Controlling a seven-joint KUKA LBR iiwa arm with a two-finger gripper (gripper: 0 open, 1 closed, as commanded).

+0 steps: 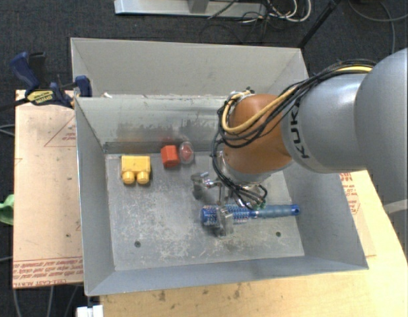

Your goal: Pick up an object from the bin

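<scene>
The gripper (212, 207) is hanging low over the bin (92, 177) floor, its fingers (203, 186) standing apart, seemingly so as to straddle the bristled head of a blue brush (270, 211); the handle is trailing off to their right; a red block (170, 156) and a yellow block (136, 169) are lying well clear of them, crowding nothing.

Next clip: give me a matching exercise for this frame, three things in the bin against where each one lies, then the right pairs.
Things:
1. yellow block
2. red block
3. blue brush

Places:
a. under the gripper, right of centre
b. at the back, beside a small clear round thing
c. furthest left on the bin floor

Pairs: 1-c, 2-b, 3-a.
</scene>
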